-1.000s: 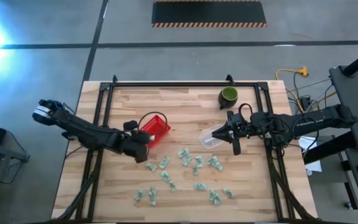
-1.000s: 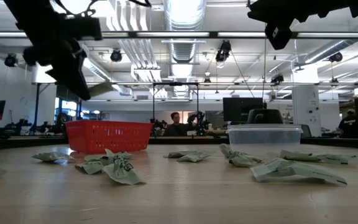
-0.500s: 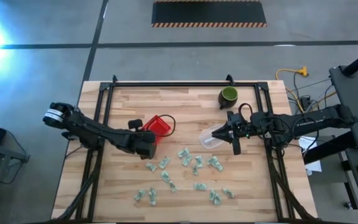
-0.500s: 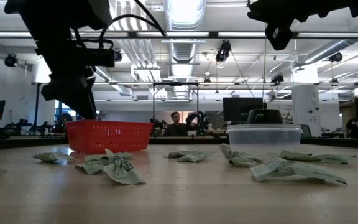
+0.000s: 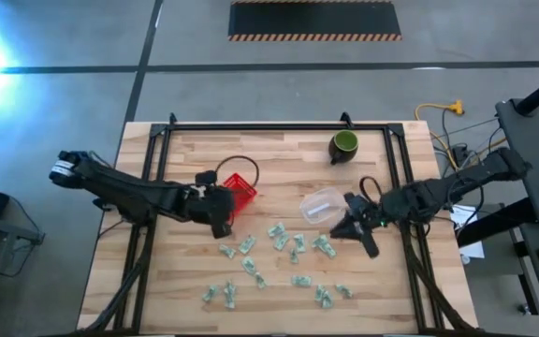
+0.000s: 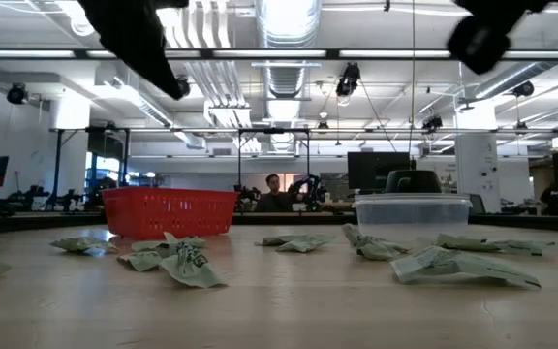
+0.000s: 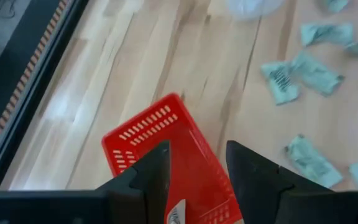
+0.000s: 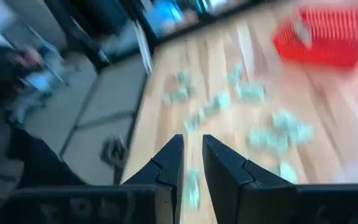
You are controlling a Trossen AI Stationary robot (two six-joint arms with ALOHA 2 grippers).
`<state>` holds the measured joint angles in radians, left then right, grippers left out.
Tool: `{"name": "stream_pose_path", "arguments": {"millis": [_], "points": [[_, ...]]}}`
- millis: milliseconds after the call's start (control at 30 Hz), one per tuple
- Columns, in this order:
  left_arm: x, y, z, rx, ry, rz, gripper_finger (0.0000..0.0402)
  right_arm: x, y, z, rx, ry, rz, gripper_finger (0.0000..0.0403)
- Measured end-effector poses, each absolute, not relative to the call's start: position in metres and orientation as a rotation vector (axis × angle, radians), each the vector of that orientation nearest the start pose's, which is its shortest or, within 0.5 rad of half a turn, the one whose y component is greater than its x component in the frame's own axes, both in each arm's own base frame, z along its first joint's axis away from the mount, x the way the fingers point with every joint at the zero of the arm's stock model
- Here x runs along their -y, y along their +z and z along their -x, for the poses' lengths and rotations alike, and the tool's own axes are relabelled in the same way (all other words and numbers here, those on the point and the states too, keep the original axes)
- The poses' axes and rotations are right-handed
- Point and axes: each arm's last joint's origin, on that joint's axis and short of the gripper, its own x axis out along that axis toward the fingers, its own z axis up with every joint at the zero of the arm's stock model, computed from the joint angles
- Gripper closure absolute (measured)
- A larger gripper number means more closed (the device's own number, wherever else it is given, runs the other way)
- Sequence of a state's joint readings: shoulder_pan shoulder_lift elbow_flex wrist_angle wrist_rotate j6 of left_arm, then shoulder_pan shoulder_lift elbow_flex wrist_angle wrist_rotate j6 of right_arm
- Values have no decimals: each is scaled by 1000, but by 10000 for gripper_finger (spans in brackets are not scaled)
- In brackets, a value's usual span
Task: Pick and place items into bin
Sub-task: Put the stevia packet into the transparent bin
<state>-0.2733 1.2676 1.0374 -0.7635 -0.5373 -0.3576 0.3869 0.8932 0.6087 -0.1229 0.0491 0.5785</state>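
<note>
Several small pale green-and-white wrapped items (image 5: 279, 239) lie scattered on the near half of the wooden table; they also show in the low view (image 6: 187, 264). A red basket (image 5: 243, 190) stands left of the middle. My left gripper (image 5: 225, 208) hangs open and empty above the basket's near-left part (image 7: 166, 143). A pale piece (image 7: 176, 213) shows inside the basket under the fingers. My right gripper (image 5: 354, 229) hangs above the table beside the right end of the scatter. Its fingers (image 8: 174, 163) stand a narrow gap apart with nothing between them.
A clear plastic container (image 5: 321, 204) stands just beyond my right gripper, right of the basket. A dark green cup (image 5: 344, 143) stands at the far right. A black frame (image 5: 251, 126) runs along the table's far and side edges. Bare wood lies along the far half.
My left gripper has gone from the near-left of the basket toward it and then up. The pale piece seen at its fingers a second ago no longer shows there. My right gripper has gone from beside the clear container toward the table's near edge and has turned.
</note>
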Motion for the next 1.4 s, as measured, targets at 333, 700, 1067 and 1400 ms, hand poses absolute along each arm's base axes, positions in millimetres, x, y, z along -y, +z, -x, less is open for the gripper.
{"name": "stream_pose_path", "arguments": {"millis": [333,700,1067,1400], "points": [[54,291,-226,-799,377,-17,263,-128,250,-141,-516,68,-502,351],[55,287,-229,-809,376,-22,262,-179,225,-159,-717,-5,-401,351],[56,286,-231,-805,372,13,262,-238,191,-187,-1122,0,-131,351],[56,286,-231,-808,366,14,262,-252,173,-194,-1151,-124,-193,335]]}}
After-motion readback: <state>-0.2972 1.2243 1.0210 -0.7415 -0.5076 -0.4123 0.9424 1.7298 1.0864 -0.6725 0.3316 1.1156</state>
